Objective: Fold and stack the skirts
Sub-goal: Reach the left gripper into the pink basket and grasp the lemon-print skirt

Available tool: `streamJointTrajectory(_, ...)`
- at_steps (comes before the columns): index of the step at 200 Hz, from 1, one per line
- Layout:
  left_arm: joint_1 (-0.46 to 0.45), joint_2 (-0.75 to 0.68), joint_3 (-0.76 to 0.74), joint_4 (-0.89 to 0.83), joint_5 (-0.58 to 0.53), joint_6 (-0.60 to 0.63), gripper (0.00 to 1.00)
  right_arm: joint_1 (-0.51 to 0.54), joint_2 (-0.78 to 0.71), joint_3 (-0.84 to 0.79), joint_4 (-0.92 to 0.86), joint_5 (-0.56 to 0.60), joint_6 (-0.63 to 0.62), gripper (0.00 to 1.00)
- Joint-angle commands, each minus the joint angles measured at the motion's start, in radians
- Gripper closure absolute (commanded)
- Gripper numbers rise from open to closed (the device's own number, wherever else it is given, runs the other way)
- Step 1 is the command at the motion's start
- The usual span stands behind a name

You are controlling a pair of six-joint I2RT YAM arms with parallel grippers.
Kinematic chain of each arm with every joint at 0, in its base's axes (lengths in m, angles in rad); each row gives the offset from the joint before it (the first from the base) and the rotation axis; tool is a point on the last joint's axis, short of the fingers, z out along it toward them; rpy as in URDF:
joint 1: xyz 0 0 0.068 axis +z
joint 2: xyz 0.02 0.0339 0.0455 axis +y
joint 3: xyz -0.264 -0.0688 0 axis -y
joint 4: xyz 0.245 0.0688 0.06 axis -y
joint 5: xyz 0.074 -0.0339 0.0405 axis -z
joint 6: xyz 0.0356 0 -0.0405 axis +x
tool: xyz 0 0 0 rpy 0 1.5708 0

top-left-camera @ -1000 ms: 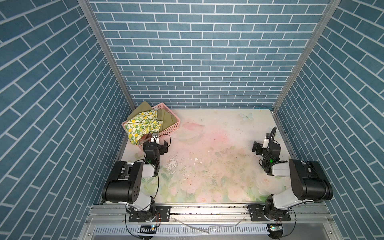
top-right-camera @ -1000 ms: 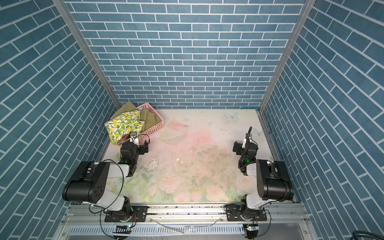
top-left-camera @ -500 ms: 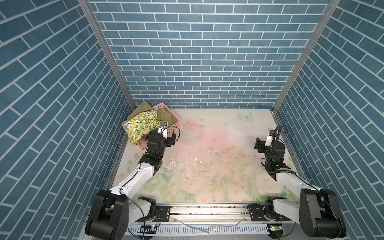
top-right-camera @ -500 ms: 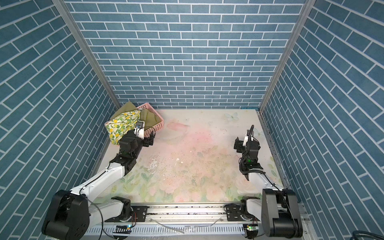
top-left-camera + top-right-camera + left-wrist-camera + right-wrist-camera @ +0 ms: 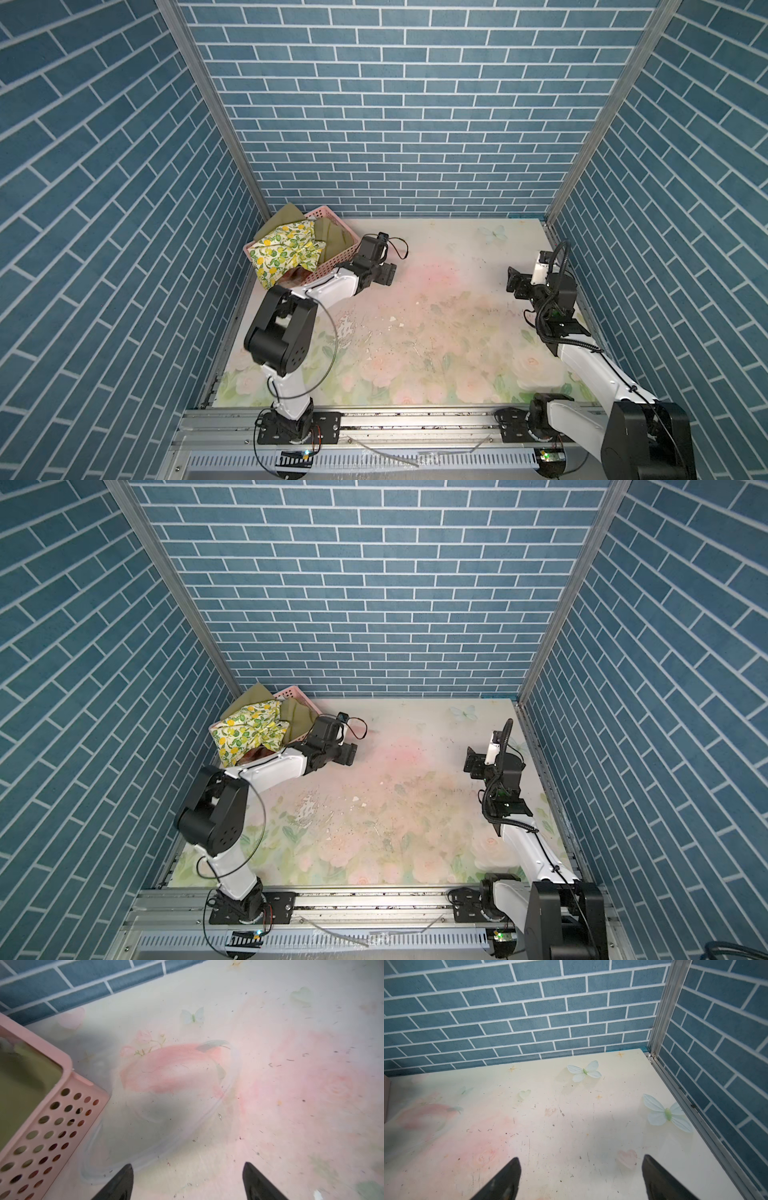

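In both top views the lemon skirt (image 5: pixel 286 249) covers most of the basket's (image 5: pixel 321 213) contents. The olive skirt (image 5: pixel 332 239) shows only partly, and a red cloth (image 5: pixel 297 272) beneath is too small to identify. In the left wrist view the basket is cut off and the olive skirt blurred.

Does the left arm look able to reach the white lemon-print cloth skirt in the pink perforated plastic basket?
Probably yes: the left gripper hangs open beside the basket, and the skirt lies on top, uncovered.

Left arm (image 5: pixel 328 286), right arm (image 5: pixel 594 368): white links, black joints (thin black cables looped), black pointed fingers (image 5: pixel 120 1184).
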Motion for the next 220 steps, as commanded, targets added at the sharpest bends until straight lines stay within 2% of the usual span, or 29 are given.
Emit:
streamJointTrajectory(1, 0.014, 0.09, 0.136, -0.164, -0.032, 0.004, 0.18, 0.011, -0.065, 0.038, -0.024, -0.026, 0.029, 0.1)
streamJointTrajectory(46, 0.097, 0.258, 0.364, -0.282, -0.005, -0.016, 0.19, 0.026, -0.156, 0.063, -0.08, -0.002, 0.028, 0.11)
streamJointTrajectory(74, 0.143, 0.381, 0.537, -0.397, -0.014, 0.013, 0.19, 0.052, -0.171, 0.074, -0.095, 0.01, 0.023, 0.11)
streamJointTrajectory(136, 0.206, 0.529, 0.783, -0.469, -0.051, 0.02, 0.19, 0.139, -0.109, 0.093, -0.092, 0.062, -0.023, 0.12)
streamJointTrajectory(178, 0.254, 0.676, 1.075, -0.577, -0.075, -0.022, 0.19, 0.188, -0.069, 0.115, -0.108, 0.082, -0.048, 0.12)
streamJointTrajectory(200, 0.278, 0.735, 1.198, -0.621, -0.038, -0.04, 0.19, 0.207, -0.06, 0.119, -0.11, 0.116, -0.055, 0.12)
streamJointTrajectory(220, 0.272, 0.733, 1.26, -0.638, 0.03, -0.037, 0.18, 0.215, -0.05, 0.126, -0.11, 0.143, -0.06, 0.12)
